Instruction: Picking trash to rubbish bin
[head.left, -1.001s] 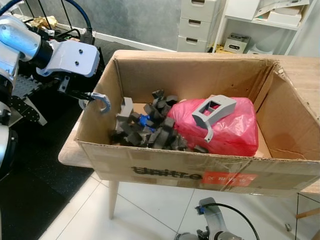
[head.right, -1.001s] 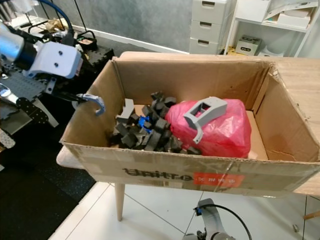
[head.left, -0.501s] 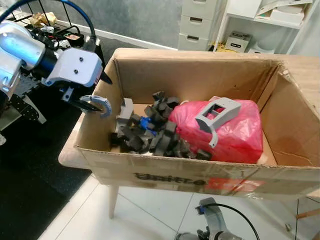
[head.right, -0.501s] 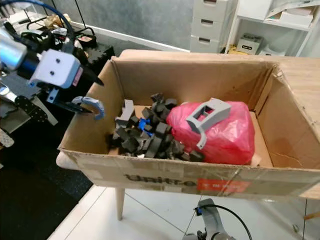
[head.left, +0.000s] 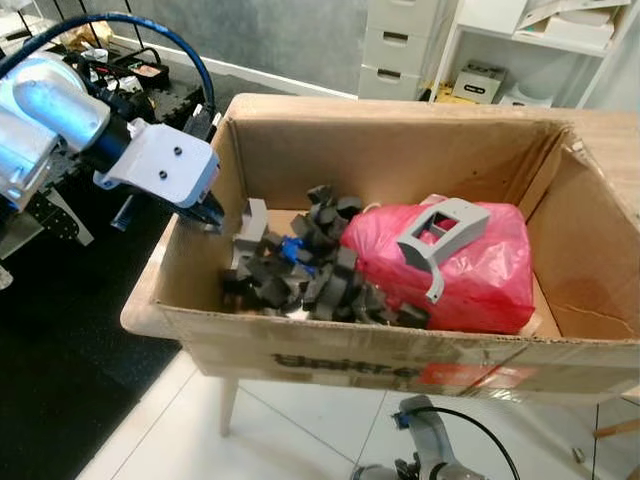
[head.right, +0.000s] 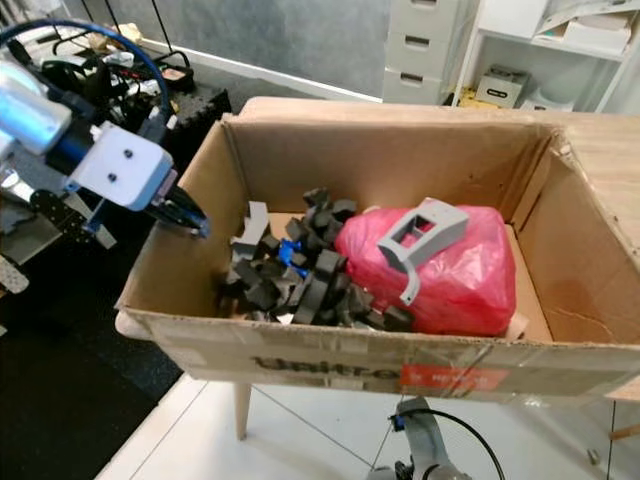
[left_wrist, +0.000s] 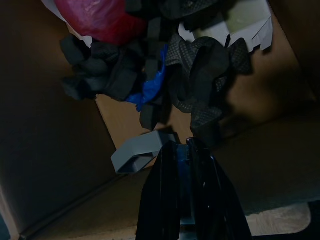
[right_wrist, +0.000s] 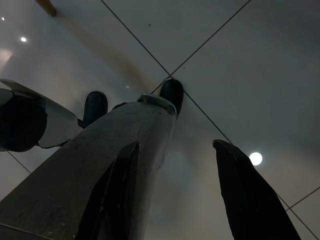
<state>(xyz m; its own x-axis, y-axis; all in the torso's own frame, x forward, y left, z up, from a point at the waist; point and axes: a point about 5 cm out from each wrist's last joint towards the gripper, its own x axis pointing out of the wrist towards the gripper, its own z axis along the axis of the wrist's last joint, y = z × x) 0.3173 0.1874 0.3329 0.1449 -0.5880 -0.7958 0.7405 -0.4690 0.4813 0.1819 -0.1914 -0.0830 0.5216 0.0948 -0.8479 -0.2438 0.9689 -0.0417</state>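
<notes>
Ahead of my left pincer (left_wrist: 182, 150): grey bracket (left_wrist: 140, 150) just beside, black foam pile (head.left: 300, 265) beyond; cardboard box (head.left: 190, 240) wall close alongside me.

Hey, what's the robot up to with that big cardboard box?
The left gripper is at the left wall of the open cardboard box on the wooden table, its black fingers closed together. The left wrist view looks along them toward the box's inside corner. Inside lie a pile of black foam scraps, a red plastic bag and a grey plastic bracket resting on the bag. The right gripper hangs open over the floor.
</notes>
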